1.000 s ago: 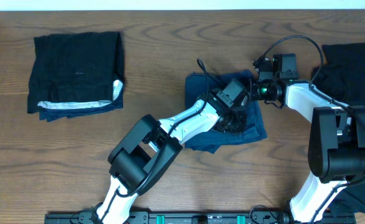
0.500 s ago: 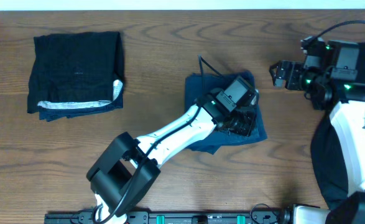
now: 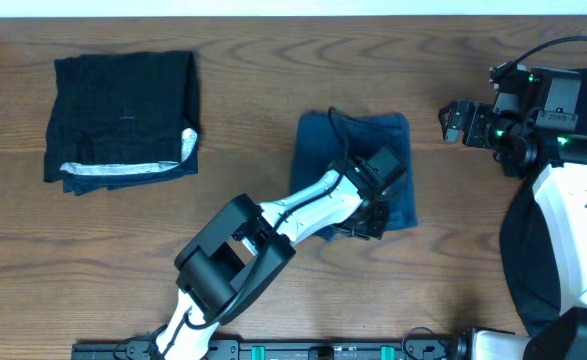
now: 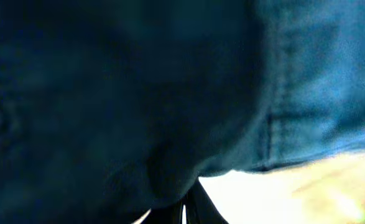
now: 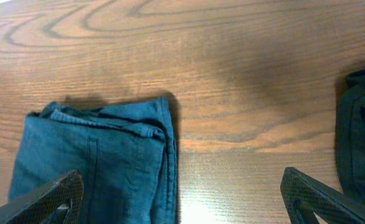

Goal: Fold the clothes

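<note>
The navy shorts (image 3: 356, 150) lie folded in a rough rectangle at the middle of the table (image 3: 273, 80), with stacked edges along the right side in the right wrist view. The left gripper (image 3: 370, 212) rests on the lower right part of the shorts. Its jaws are closed, and blue cloth with a stitched seam fills almost the whole left wrist view. That view does not show whether any cloth is pinched between the dark fingers (image 4: 188, 208). The right gripper (image 3: 455, 122) hangs over bare wood, just right of the top right corner of the shorts. Its fingers (image 5: 48, 199) are spread wide with nothing between them. A folded black stack (image 3: 123, 105) with a silvery-white edge lies far left, well apart from the shorts. A loose black garment (image 3: 521, 255) lies at the right edge of the table, under the right arm.
</note>
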